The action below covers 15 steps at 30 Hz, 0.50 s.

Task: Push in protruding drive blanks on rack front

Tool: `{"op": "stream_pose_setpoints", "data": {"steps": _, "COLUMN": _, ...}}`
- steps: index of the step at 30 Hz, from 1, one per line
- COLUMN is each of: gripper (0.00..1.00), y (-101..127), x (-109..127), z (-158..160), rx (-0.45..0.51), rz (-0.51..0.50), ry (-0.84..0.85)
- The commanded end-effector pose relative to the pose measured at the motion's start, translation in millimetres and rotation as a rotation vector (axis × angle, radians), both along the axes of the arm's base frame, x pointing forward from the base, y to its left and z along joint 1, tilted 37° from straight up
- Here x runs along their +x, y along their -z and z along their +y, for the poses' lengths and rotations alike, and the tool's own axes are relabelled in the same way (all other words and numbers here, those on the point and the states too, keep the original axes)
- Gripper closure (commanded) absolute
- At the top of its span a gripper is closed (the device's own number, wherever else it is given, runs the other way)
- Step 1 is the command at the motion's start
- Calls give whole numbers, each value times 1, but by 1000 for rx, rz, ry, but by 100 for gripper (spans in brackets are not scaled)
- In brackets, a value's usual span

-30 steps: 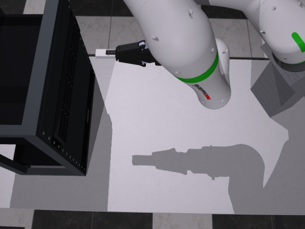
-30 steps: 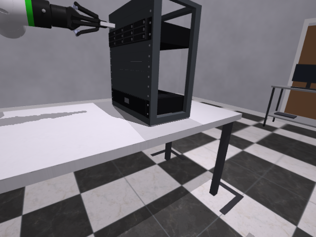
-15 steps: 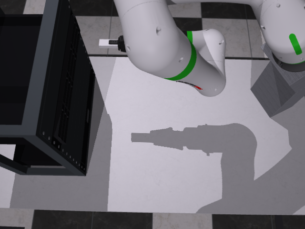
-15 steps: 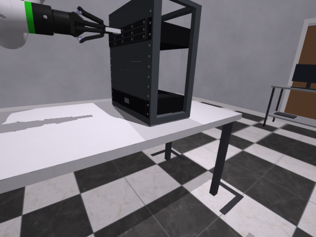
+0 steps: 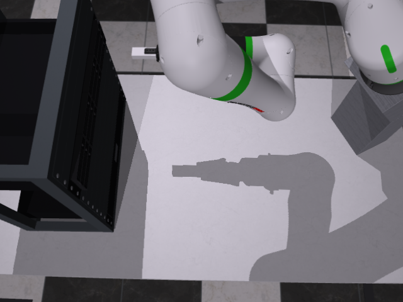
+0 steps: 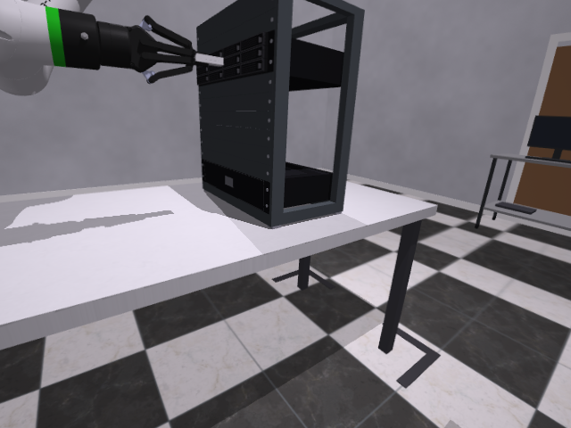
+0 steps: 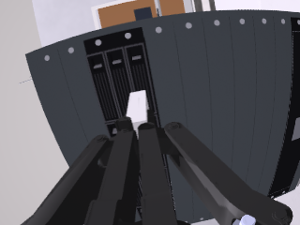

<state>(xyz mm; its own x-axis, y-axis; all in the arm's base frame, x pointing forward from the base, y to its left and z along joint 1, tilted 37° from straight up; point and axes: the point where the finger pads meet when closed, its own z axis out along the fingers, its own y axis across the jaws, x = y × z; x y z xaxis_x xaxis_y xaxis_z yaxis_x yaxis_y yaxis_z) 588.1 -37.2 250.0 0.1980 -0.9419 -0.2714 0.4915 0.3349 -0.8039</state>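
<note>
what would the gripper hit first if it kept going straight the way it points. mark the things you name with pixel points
Likely the drive bay [image 6: 249, 53] [image 7: 117, 84] in the front of the rack [image 6: 279, 138] [image 5: 43, 84], met by the white tip [image 6: 210, 59] [image 7: 137, 106] [image 5: 138, 53]; which drive blank is unclear.

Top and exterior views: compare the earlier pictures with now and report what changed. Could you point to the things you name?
The black two-finger gripper [image 5: 150, 51] [image 6: 195, 58] [image 7: 140, 103], with the white block-shaped tip [image 5: 136, 53] [image 6: 211, 60] [image 7: 137, 105] at its end, moved toward the top edge in the top view, and rightward and down in the exterior view. Its shadow shifted likewise. Nothing was visibly grasped or released. The dark metal rack [image 5: 53, 65] [image 6: 280, 138] [image 7: 211, 70] stayed put.
</note>
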Motion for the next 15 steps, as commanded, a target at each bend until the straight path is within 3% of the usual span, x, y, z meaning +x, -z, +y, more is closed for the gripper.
{"op": "stream_pose_setpoints", "data": {"steps": 1, "gripper": 90, "y": -4, "x": 6, "z": 0, "rx": 0, "rz": -1, "ry": 1}}
{"op": "stream_pose_setpoints", "data": {"steps": 7, "gripper": 90, "y": -20, "x": 31, "z": 1, "rx": 0, "rz": -1, "ry": 1}}
{"op": "stream_pose_setpoints", "data": {"steps": 15, "gripper": 90, "y": -21, "x": 32, "z": 1, "rx": 0, "rz": -1, "ry": 1}}
